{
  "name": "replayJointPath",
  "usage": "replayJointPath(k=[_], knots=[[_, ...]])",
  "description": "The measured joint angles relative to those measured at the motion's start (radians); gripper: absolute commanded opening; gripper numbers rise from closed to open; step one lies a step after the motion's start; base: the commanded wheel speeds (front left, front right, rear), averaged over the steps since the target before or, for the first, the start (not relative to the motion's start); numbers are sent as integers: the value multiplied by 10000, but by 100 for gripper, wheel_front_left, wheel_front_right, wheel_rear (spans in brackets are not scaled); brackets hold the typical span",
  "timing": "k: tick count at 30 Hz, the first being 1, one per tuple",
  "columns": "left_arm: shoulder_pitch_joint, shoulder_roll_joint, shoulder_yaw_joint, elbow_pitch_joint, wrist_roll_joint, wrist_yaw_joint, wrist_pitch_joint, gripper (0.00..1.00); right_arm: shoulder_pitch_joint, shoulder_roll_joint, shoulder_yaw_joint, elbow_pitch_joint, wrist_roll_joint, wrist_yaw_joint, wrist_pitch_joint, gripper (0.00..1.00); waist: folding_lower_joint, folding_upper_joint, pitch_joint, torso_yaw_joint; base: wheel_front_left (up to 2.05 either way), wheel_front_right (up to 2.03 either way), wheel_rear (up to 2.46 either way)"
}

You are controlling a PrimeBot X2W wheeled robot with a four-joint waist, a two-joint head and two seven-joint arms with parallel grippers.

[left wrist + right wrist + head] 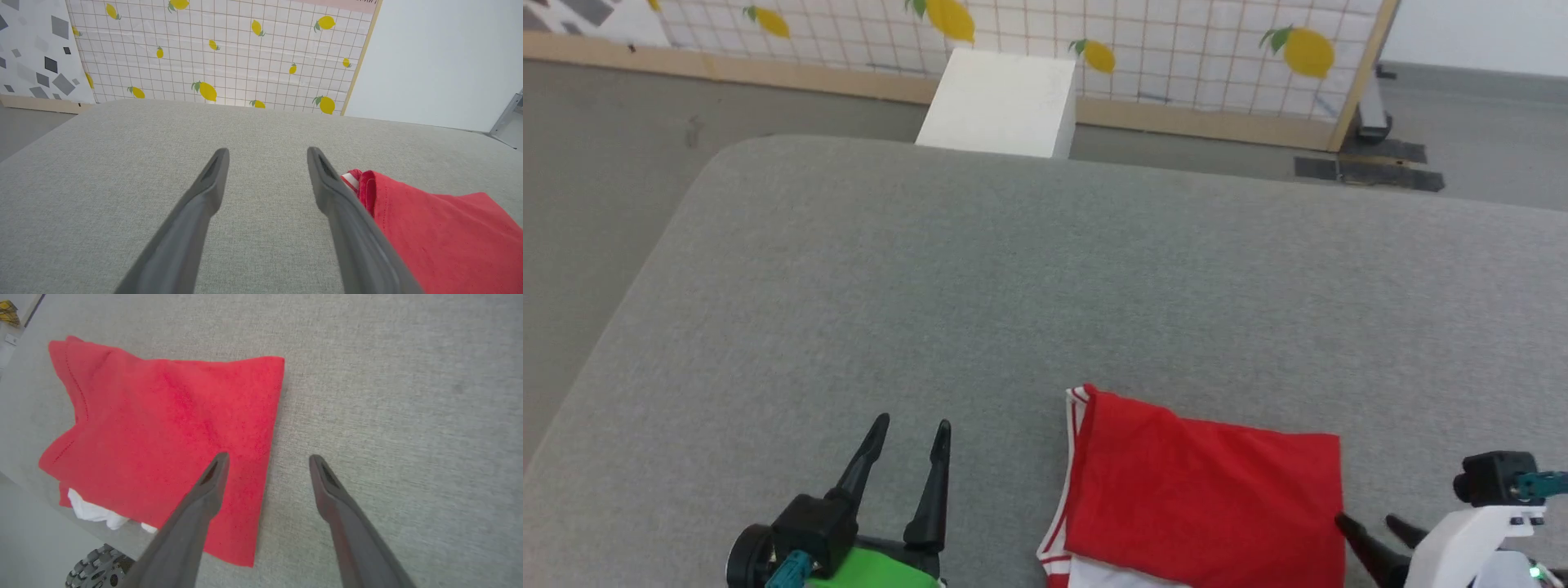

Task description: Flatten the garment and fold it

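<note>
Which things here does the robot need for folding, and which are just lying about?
Part of the job: red shirt, grey padded table under it, left gripper and right gripper, both open.
Just lying about: white box beyond the table, lemon-print screen.

The left gripper (912, 425) has two long, tapering matt-black fingers (931, 490) set in a boxy black housing (818, 527). Just beside that housing is a round black disc (745, 559). Below the housing are a teal connector (791, 569) and a bright green wrist cover (874, 573). Well apart from the housing, the right gripper (1365, 520) has similar dark fingers on a white shell (1462, 531), topped by a black camera box (1490, 478) with a teal plug (1547, 483).
</note>
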Motion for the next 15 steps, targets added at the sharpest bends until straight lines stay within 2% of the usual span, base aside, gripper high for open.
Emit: replayJointPath(k=[4, 11, 13, 15], knots=[[-181, -13, -123, 69, 8, -2, 0, 100, -414, 291, 56, 644, 368, 0, 849, 100, 0, 0, 251, 323, 0, 0, 0], [-347, -25, -245, 184, 10, -2, 0, 100, -979, 364, 663, 1593, 548, 0, 1292, 100, 0, 0, 556, 803, 0, 0, 0], [-352, -27, -268, 221, 10, -2, 0, 100, -1126, 261, 851, 1724, 533, 0, 1191, 0, 0, 0, 604, 880, 0, 0, 0], [-393, -27, -337, 301, 8, -2, 0, 100, -1265, 128, 1066, 1845, 370, 0, 897, 0, 0, 0, 642, 909, 0, 0, 0]])
